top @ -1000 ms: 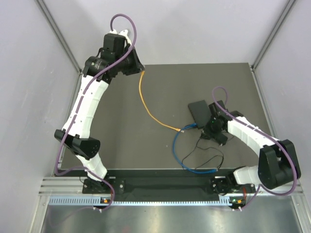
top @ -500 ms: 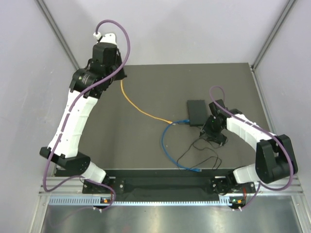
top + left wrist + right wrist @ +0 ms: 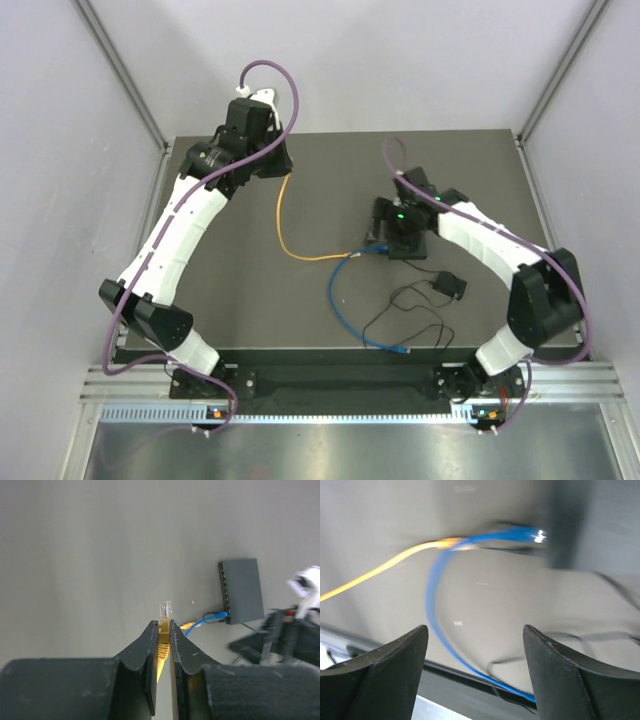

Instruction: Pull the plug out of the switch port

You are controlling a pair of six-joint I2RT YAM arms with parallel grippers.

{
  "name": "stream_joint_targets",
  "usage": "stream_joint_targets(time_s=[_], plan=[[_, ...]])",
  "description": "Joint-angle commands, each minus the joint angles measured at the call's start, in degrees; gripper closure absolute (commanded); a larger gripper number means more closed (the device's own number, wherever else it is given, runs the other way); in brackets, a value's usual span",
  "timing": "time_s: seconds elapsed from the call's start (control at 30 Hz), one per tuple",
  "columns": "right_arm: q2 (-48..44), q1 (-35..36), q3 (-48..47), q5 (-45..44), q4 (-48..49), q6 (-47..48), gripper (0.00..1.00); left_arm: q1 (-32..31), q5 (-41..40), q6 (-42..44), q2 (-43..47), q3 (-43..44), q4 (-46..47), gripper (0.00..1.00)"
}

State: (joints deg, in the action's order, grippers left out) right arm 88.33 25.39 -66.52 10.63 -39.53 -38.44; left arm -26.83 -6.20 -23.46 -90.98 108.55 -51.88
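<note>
My left gripper [image 3: 165, 630] pinches the yellow cable's plug [image 3: 165, 611], well away from the switch [image 3: 244, 590] — right gripper [image 3: 475, 630] spread open near its blue plug [image 3: 520, 532].

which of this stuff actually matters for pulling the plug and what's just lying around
For the job: switch, blue cable plugged into it, yellow cable in the shut left gripper, open right gripper by the switch.
Lying about: small black adapter, its thin black wire.
</note>
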Motion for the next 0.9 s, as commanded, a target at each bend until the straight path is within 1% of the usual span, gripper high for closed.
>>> stream_joint_targets(time_s=[0.0, 0.03, 0.07, 0.13, 0.17, 0.2, 0.33, 0.5, 0.53, 0.57, 0.67, 0.87], plan=[[5.78, 7.55, -7.82, 1.23, 0.42, 3.45, 0.25, -0.33, 1.71, 0.26, 0.28, 0.69, 2.22, 1.0], [7.36, 10.79, -9.14, 1.41, -0.28, 4.15, 0.26, -0.42, 1.89, 0.61, 0.02, 0.87, 1.96, 1.0], [10.68, 12.22, -11.59, 1.58, -0.9, 4.25, 0.3, -0.33, 1.89, 0.79, 0.1, 0.96, 1.78, 1.0], [13.43, 15.55, -13.54, 1.58, -1.95, 3.37, 0.35, -0.33, 1.89, 1.22, -0.07, 1.57, 1.08, 1.0], [15.44, 16.53, -14.68, 1.32, -2.22, 3.28, 0.41, -0.33, 1.8, 1.4, -0.08, 1.75, 0.82, 1.0], [16.25, 18.28, -15.3, 0.28, -2.31, 3.54, 0.43, -0.33, 1.71, 1.49, 0.01, 1.92, 0.46, 1.0], [18.71, 21.71, -17.67, -1.58, -3.89, 5.64, 0.44, -0.33, 1.8, 1.84, 0.27, 1.14, 0.02, 1.0], [21.79, 25.14, -17.33, -2.11, -5.65, 7.32, 0.47, -0.33, 2.33, 1.93, 0.28, 0.34, 0.02, 1.0], [21.88, 25.41, -16.28, -2.11, -5.56, 7.32, 0.49, -0.33, 2.42, 1.93, 0.36, 0.26, 0.02, 1.0], [21.97, 25.67, -15.66, -2.2, -4.95, 7.15, 0.54, -0.42, 2.68, 2.02, 0.19, 0.08, 0.11, 1.0], [22.06, 26.55, -13.9, -2.28, -3.81, 6.62, 0.57, -0.33, 3.47, 1.75, 0.01, -0.18, -0.07, 1.0], [23.72, 27.26, -13.2, -1.23, -2.48, 6.88, 0.58, -0.33, 4.35, 1.84, -0.42, -0.27, 0.29, 1.0]])
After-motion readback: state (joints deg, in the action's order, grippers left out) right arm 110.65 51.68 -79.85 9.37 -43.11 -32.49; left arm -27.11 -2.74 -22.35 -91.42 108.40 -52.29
